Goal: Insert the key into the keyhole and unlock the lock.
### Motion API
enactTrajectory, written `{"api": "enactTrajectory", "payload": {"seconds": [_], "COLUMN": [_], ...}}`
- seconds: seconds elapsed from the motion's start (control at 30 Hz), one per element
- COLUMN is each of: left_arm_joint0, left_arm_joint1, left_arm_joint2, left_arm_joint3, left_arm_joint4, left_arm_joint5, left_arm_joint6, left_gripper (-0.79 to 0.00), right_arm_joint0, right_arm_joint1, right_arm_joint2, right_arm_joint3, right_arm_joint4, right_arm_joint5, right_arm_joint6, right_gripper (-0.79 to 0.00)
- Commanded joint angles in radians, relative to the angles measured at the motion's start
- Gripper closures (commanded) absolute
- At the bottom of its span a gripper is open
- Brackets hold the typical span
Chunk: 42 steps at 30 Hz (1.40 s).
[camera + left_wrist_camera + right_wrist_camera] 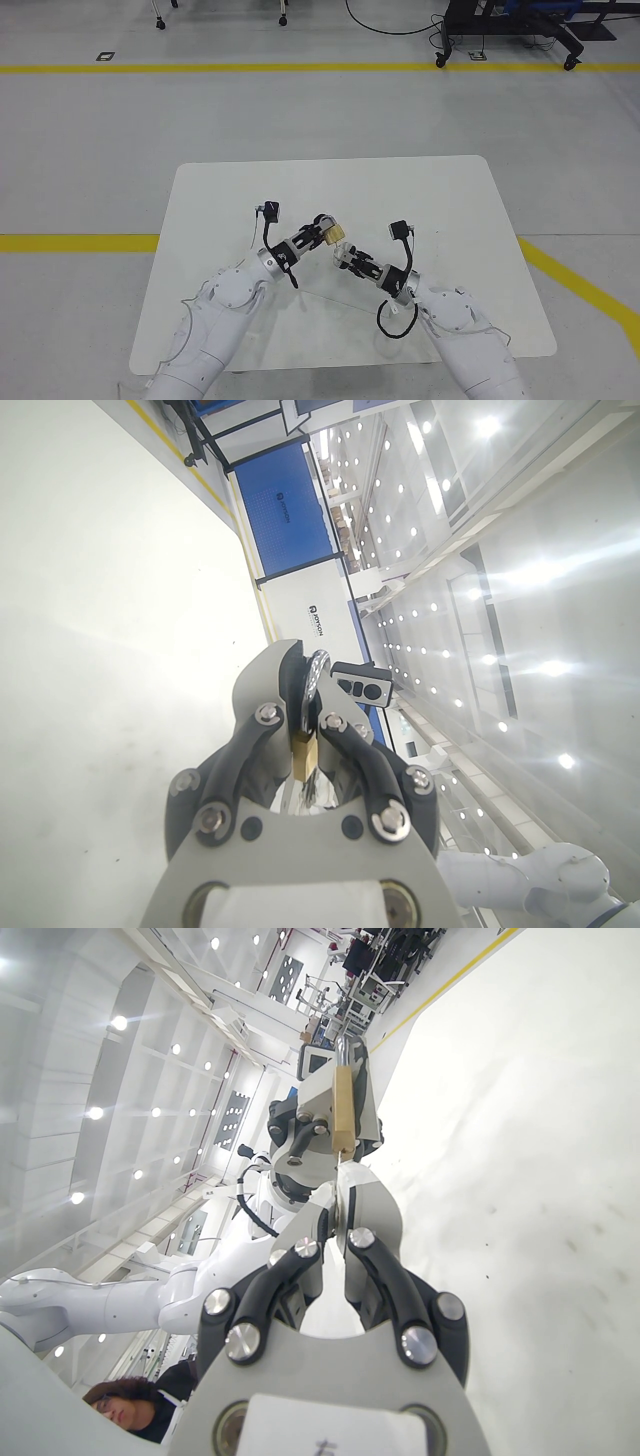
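Above the table (420, 190), left tool (307, 672) clamps the lock (304, 756), long axis aimed at the key (339, 1205) pinched by right tool (342, 1180).

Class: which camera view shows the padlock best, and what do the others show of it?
Right wrist view: the padlock shows its full brass length unobstructed. Left wrist view shows a thin brass edge; top view, a tiny brass speck.

bright ceiling lamps glare; wrist views bend at edges.

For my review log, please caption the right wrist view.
Right gripper pinches the key, its tip meeting the base of the brass padlock held by the left gripper.
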Motion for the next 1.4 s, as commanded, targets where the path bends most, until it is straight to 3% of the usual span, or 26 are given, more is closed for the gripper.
{"api": "enactTrajectory", "payload": {"seconds": [0.0, 0.9, 1.17, 1.27, 1.37], "left_arm_joint0": [0.0, 0.003, 0.004, -0.001, -0.003], "left_arm_joint1": [0.0, 0.012, 0.008, 0.007, 0.007], "left_arm_joint2": [0.002, 0.011, 0.022, 0.021, 0.02], "left_arm_joint3": [-0.001, -0.007, -0.002, 0.002, 0.003], "left_arm_joint4": [0.001, 0.054, 0.028, 0.011, 0.003], "left_arm_joint5": [-0.001, -0.023, 0.008, 0.013, 0.014], "left_arm_joint6": [0.0, -0.003, 0.017, 0.023, 0.027], "left_gripper": [0.0, 0.0, 0.0, 0.0, 0.0], "right_arm_joint0": [0.001, 0.0, -0.002, -0.002, -0.003], "right_arm_joint1": [0.0, 0.008, 0.008, 0.009, 0.01], "right_arm_joint2": [-0.001, 0.0, 0.001, 0.003, 0.005], "right_arm_joint3": [0.001, -0.004, -0.003, -0.002, -0.003], "right_arm_joint4": [0.0, 0.0, 0.0, 0.005, 0.008], "right_arm_joint5": [0.002, 0.011, -0.003, -0.008, -0.01], "right_arm_joint6": [-0.001, 0.003, -0.025, -0.029, -0.027], "right_gripper": [0.0, 0.0, 0.0, -0.249, -0.268]}}
